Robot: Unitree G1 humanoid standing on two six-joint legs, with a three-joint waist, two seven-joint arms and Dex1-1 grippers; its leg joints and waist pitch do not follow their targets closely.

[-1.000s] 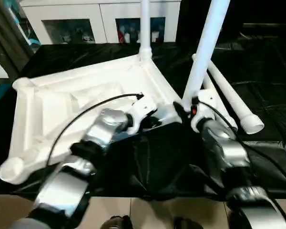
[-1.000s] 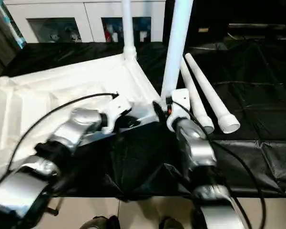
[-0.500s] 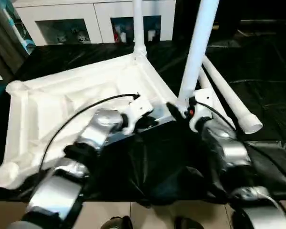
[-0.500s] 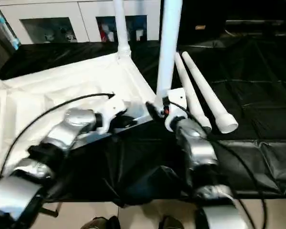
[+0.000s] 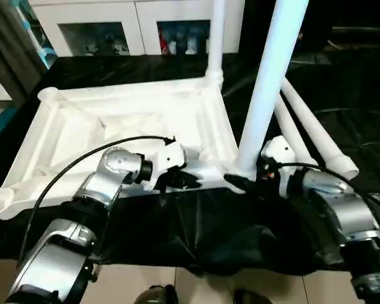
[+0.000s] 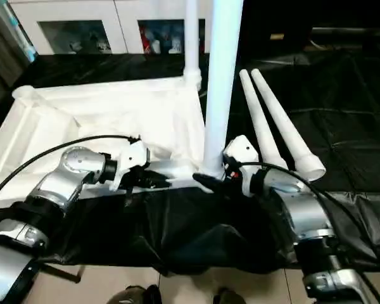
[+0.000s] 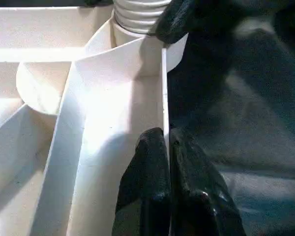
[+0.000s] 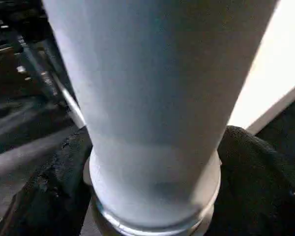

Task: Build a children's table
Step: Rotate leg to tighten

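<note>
Left eye view: the table top [image 5: 133, 130] lies upside down on a black sheet [image 5: 342, 82], ribbed underside facing up.
Far leg: one leg [image 5: 216, 38] stands upright in the far corner socket on the robot's right side; it looks seated.
Near leg: a second leg [image 5: 269, 88] stands upright in the near right-hand corner socket; whether it is pressed fully home cannot be told.
Spare legs: two legs [image 5: 316, 136] lie side by side on the sheet, just beside the top's right-hand edge, flared ends toward the robot.
Empty sockets: the two corner sockets on the robot's left, the near one [image 5: 1, 201] included, hold nothing.
Left claw: the left gripper [image 7: 168, 147] is pinched shut on the thin near edge wall [image 7: 164, 93] of the table top, one finger either side, steadying it.
Right claw: the right gripper [image 8: 155, 162] stands wide, its fingers [image 8: 54, 172] set either side of the near leg's base; whether they actually press on the tube cannot be told.
Progress, by my judgement: about half done, two legs up of four.
Remaining: fit both spare legs into the left-hand sockets, then turn the table onto its feet.
Background: a white cabinet [image 5: 133, 25] with glass doors stands beyond the sheet.
</note>
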